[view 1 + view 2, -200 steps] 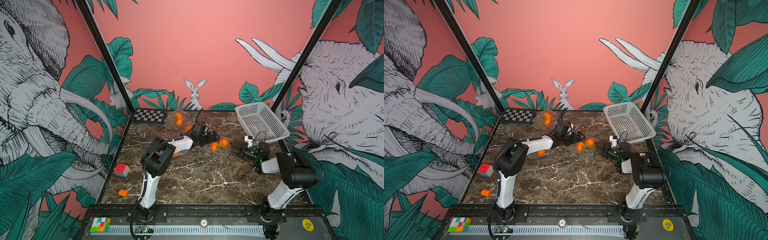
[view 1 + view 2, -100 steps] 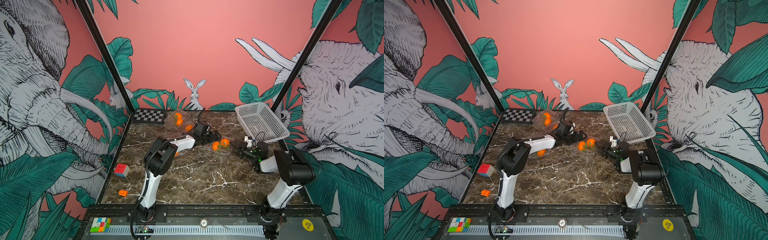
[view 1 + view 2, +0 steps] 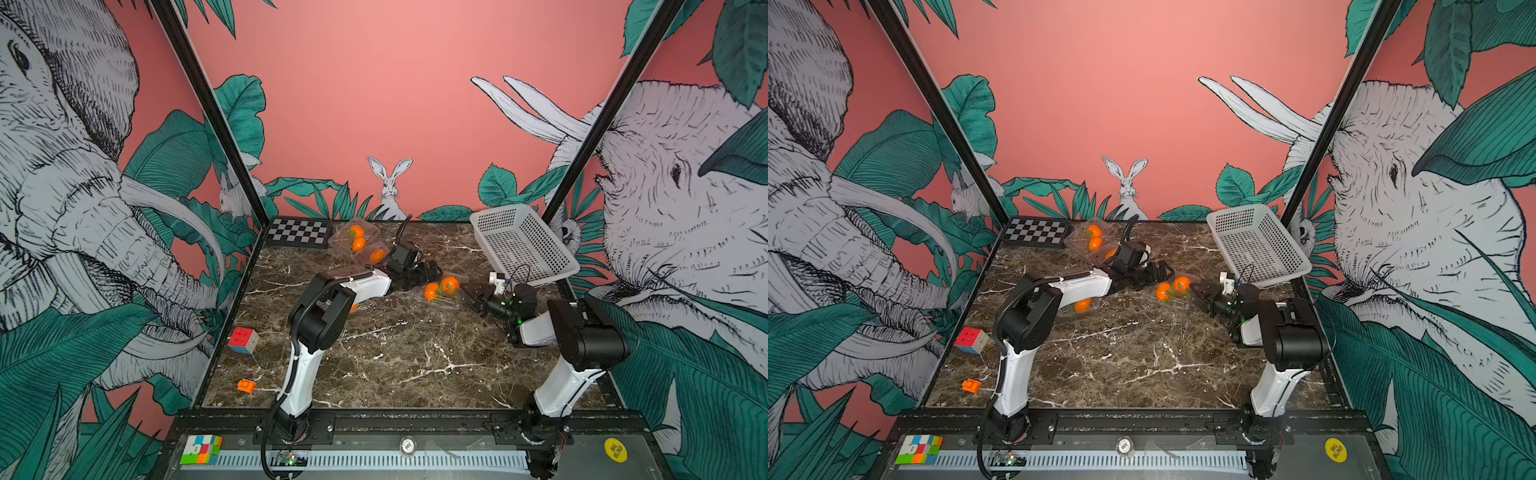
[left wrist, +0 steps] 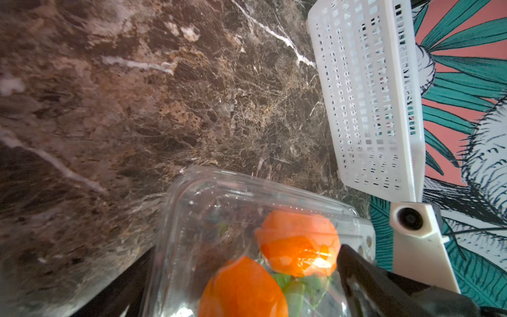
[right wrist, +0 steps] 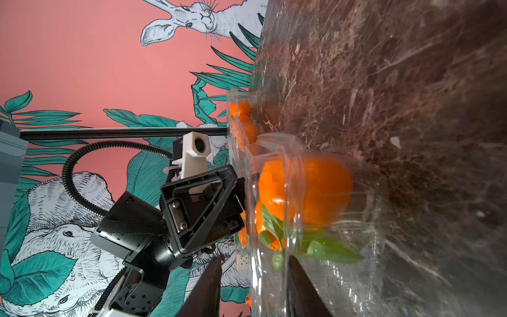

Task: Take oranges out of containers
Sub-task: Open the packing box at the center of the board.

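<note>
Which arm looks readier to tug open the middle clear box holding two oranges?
Probably the right: the right gripper has the rim of the container between its fingers. The left gripper stands wide open astride its other end, which seems better for steadying it.

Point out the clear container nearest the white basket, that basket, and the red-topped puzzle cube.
clear container (image 4: 208,203): left wrist view, on its clear top.
white basket (image 3: 524,243): in a top view, on its perforated floor.
puzzle cube (image 3: 242,337): in a top view, on its red face.
</note>
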You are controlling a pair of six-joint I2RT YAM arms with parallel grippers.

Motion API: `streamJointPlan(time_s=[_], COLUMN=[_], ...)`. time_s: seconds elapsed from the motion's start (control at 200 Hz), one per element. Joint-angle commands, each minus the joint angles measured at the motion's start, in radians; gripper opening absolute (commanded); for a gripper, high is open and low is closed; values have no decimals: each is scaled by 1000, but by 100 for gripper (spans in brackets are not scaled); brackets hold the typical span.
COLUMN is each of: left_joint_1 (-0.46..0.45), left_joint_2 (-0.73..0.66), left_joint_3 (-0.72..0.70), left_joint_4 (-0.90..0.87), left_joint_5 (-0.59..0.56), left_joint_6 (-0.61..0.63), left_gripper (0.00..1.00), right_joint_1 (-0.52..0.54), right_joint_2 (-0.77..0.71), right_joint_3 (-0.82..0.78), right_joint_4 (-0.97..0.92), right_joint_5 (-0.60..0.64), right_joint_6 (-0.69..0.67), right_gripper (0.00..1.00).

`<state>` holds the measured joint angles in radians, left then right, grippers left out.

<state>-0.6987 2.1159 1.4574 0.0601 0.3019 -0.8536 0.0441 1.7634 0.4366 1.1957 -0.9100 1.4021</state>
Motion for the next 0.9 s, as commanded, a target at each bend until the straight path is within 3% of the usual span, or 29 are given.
streamJointPlan(time_s=[0.0, 0.41, 0.75, 0.895], left_joint_1=[-39, -34, -24, -16], left_joint_2=[-17, -39, -45, -44], left_joint_3=[6, -49, -63, -66], left_joint_4=[23, 46, 42, 36], left_joint_5=[50, 43, 34, 29], left_joint_6=[-3, 18, 16, 14], left_gripper=[99, 84, 83, 83], right_joint_1=[-5, -78, -100, -102], right_joint_2=[-25, -13, 2, -12], right_joint_3=[-9, -53, -67, -82], right_joint_4=[31, 126, 196, 178], right_joint_5=[-68, -61, -72, -70], right_joint_6=[-9, 29, 65, 47], right_gripper=[38, 38, 41, 48])
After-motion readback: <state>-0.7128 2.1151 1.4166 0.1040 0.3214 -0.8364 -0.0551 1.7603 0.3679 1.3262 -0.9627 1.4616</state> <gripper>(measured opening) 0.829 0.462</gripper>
